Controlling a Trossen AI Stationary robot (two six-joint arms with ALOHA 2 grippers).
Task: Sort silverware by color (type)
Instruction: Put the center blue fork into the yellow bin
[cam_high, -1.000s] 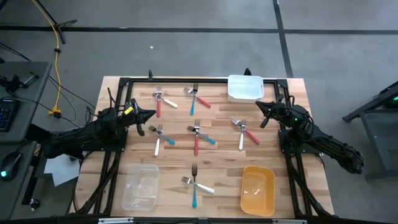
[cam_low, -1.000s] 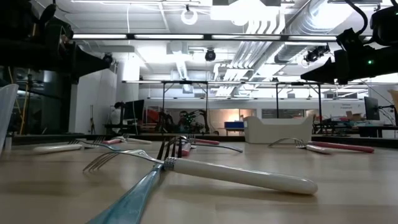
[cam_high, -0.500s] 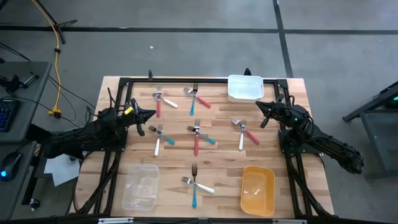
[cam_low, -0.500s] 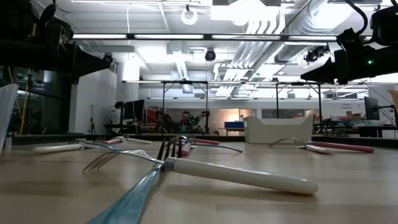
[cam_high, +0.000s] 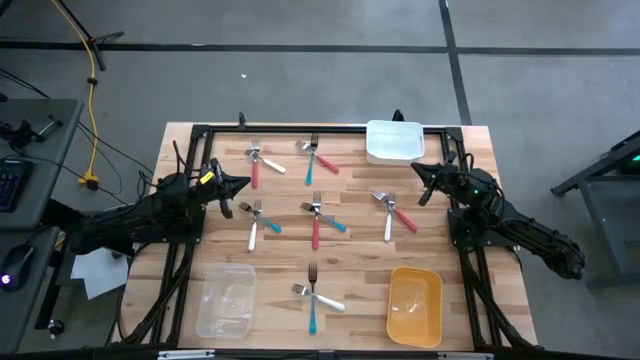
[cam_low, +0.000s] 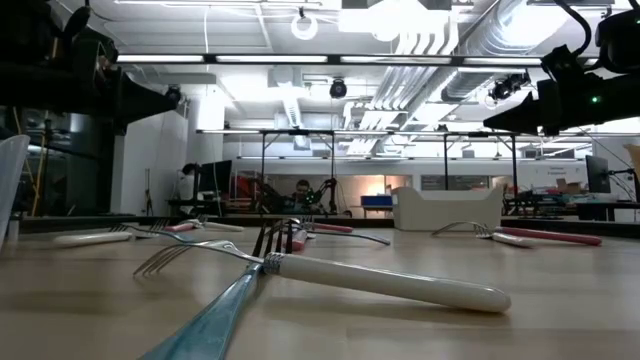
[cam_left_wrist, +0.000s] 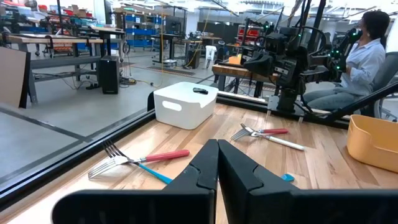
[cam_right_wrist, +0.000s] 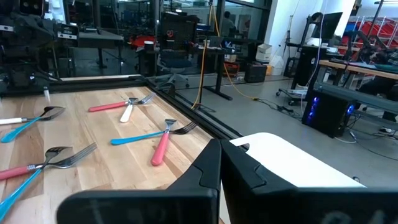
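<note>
Six crossed pairs of utensils lie flat on the wooden table. Far row: a red and white pair (cam_high: 258, 163) and a blue and red pair (cam_high: 316, 157). Middle row: white and blue (cam_high: 256, 222), red and blue (cam_high: 318, 218), white and red (cam_high: 393, 212). Near the front edge lies a blue and white fork pair (cam_high: 315, 293), large in the low view (cam_low: 300, 275). My left gripper (cam_high: 243, 182) (cam_left_wrist: 217, 163) hovers shut at the table's left side. My right gripper (cam_high: 415, 169) (cam_right_wrist: 220, 163) hovers shut at the right side, beside the white bin.
A white bin (cam_high: 394, 141) stands at the far right, a clear tub (cam_high: 226, 298) at the near left and a yellow tub (cam_high: 414, 304) at the near right. Black frame rails (cam_high: 190, 250) run along the table's sides. A person (cam_left_wrist: 367, 43) sits beyond the table.
</note>
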